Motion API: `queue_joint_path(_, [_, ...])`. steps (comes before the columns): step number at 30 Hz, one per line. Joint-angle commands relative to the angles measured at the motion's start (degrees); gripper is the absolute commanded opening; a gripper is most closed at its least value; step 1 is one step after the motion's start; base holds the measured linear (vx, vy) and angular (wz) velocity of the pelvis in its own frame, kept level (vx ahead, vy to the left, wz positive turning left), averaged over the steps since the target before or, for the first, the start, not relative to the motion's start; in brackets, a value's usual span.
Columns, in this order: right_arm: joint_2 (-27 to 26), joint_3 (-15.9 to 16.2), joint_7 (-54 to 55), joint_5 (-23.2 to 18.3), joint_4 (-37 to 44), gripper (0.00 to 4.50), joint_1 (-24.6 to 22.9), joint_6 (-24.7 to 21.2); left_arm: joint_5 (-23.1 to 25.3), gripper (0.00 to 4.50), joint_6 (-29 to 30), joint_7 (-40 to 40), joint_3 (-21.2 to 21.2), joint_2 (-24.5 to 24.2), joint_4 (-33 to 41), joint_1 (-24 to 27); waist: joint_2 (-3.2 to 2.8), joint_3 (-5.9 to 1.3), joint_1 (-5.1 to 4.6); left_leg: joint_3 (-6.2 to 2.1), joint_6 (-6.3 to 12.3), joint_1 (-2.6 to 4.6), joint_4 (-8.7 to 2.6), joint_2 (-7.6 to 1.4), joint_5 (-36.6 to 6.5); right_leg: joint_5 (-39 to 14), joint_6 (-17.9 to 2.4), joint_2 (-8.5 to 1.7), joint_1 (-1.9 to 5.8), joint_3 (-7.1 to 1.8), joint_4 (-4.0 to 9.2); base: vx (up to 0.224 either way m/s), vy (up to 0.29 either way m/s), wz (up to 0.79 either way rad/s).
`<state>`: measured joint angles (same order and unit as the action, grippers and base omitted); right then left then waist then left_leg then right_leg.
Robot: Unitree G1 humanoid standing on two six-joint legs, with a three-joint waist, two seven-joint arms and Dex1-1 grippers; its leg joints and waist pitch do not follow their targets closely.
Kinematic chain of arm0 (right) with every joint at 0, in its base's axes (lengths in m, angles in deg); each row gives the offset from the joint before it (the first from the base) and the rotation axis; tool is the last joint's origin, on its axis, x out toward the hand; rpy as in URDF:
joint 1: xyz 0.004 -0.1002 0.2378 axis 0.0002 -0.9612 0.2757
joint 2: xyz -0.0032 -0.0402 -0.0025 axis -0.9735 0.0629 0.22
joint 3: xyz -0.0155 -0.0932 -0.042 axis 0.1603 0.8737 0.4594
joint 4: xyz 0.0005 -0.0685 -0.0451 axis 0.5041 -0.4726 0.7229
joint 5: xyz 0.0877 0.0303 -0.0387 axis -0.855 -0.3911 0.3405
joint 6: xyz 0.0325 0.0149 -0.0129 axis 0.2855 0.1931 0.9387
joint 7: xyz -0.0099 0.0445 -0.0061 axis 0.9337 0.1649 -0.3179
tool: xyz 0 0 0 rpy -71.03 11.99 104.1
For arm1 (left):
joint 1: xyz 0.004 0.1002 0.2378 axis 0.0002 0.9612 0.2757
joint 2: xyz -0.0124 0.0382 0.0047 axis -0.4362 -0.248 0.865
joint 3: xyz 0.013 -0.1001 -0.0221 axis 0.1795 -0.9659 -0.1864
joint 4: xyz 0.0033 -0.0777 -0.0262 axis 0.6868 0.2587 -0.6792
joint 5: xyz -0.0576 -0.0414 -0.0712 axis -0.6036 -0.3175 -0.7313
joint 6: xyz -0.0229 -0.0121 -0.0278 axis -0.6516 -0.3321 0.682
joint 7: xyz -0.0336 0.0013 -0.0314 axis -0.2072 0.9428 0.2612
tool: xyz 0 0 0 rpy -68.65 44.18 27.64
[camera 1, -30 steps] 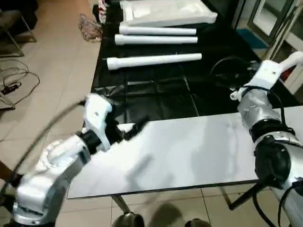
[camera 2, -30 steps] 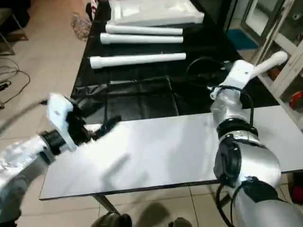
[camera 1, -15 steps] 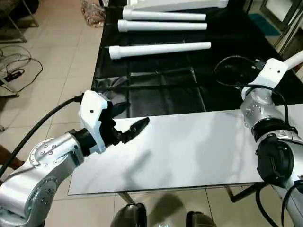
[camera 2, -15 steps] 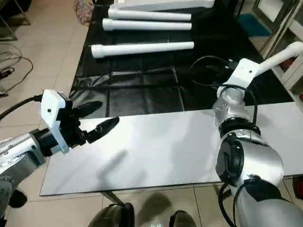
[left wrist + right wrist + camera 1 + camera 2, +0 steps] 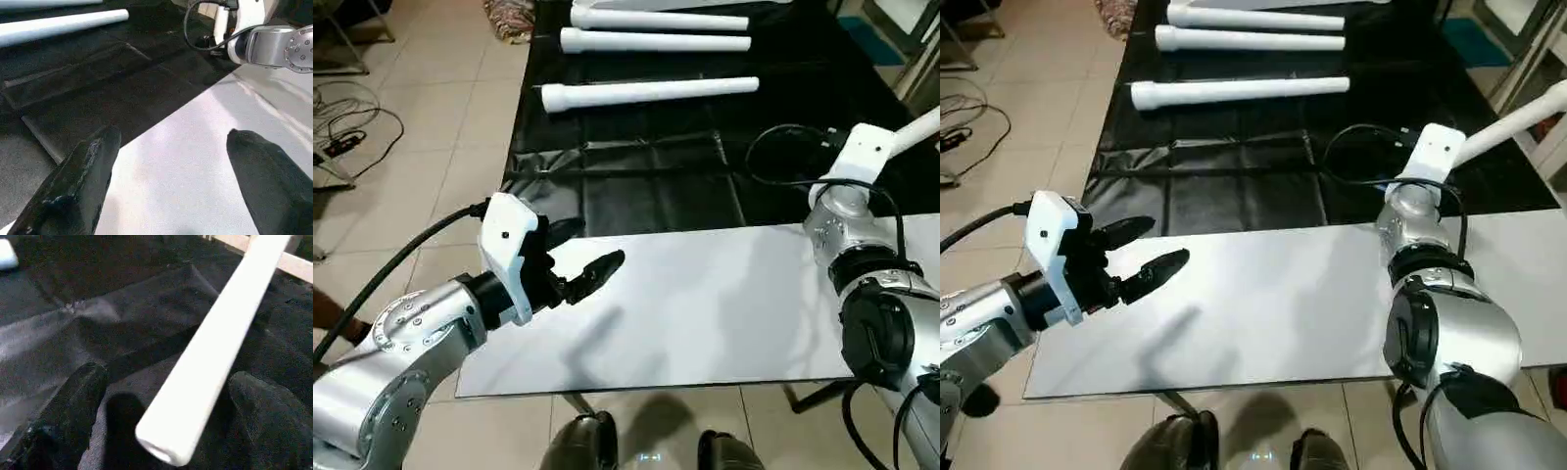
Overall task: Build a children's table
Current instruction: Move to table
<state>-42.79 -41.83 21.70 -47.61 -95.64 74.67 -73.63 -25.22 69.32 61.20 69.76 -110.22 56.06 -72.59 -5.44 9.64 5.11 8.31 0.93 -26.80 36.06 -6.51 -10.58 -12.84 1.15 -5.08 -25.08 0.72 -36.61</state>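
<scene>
left gripper [image 5: 589, 257] has shifted slightly over the white board [image 5: 705, 304], jaws released; right gripper's [image 5: 161, 396] spread jaws straddle a leg [image 5: 215, 347].

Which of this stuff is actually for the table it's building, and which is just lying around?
For the table:
- three white legs on the black cloth
- a fourth leg between the right gripper's open fingers

Lying about:
- cables on the floor
- a bundle of fabric on the floor

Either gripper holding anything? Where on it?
Left gripper open, empty. A table leg's end lies between the right gripper's open fingers, gaps either side; whether it is held cannot be told.
</scene>
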Motion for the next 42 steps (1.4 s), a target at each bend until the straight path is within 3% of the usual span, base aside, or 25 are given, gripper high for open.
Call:
queue_joint_path(1, [-0.1, -0.1, 0.5, 0.1, -0.8, 4.45, -0.3, -1.2, -0.7, 3.96, 0.6, 0.2, 0.0, -0.8, 1.4, 0.7, 0.78, -4.09, -0.21, -1.16, 10.96, 2.93, -3.70, -4.46, 3.4, 9.6, -19.6, -2.59, 2.70, -0.88, 2.14, 0.000, 0.000, 0.00])
queue_joint_path(3, [-0.2, -0.4, 0.3, -0.1, -0.8, 4.45, -0.3, -1.4, -0.6, 3.96, 0.6, 0.2, 0.0, -0.9, 1.4, 0.7, 0.78, -4.02, -0.22, -1.15, 10.96, 2.91, -3.71, -4.46, 3.4, 9.5, -19.5, -2.62, 2.70, -0.86, 2.18, 0.000, 0.000, 0.00])
queue_joint_path(18, [-0.5, -1.8, 0.0, -0.9, -0.7, 3.00, -0.5, -2.5, -0.7, 3.96, 0.4, 0.3, 0.1, -1.4, 0.9, 0.4, 0.77, -4.13, -0.25, -1.18, 10.50, 2.91, -3.66, -4.46, 2.6, 8.8, -19.7, -2.59, 2.71, -0.84, 2.08, 0.000, 0.000, 0.00])
queue_joint_path(22, [-0.4, -1.8, 0.1, -0.9, -0.7, 2.82, -0.5, -2.5, -0.7, 3.96, 0.4, 0.3, 0.1, -1.4, 1.0, 0.4, 0.74, -4.11, -0.22, -1.15, 10.15, 2.89, -3.72, -4.48, 1.7, 8.2, -19.7, -2.70, 2.72, -0.89, 2.14, 0.000, 0.000, 0.00])
queue_joint_path(24, [-0.4, -1.9, 0.2, -0.8, -0.7, 2.48, -0.6, -2.6, -0.7, 3.96, 0.3, 0.2, 0.1, -1.5, 0.9, 0.3, 0.75, -4.16, -0.22, -1.16, 10.05, 2.94, -3.69, -4.48, 1.8, 8.5, -19.7, -2.67, 2.71, -0.88, 2.11, 0.000, 0.000, 0.00])
queue_joint_path(42, [-0.3, -2.1, 0.5, -0.3, -0.7, 1.32, -1.1, -2.8, -0.7, 3.96, 0.2, 0.3, 0.5, -1.8, 1.1, 0.5, 0.77, -4.20, -0.25, -1.14, 9.97, 2.87, -3.64, -4.43, 1.4, 8.3, -19.7, -2.67, 2.72, -0.85, 2.06, 0.000, 0.000, 0.00])
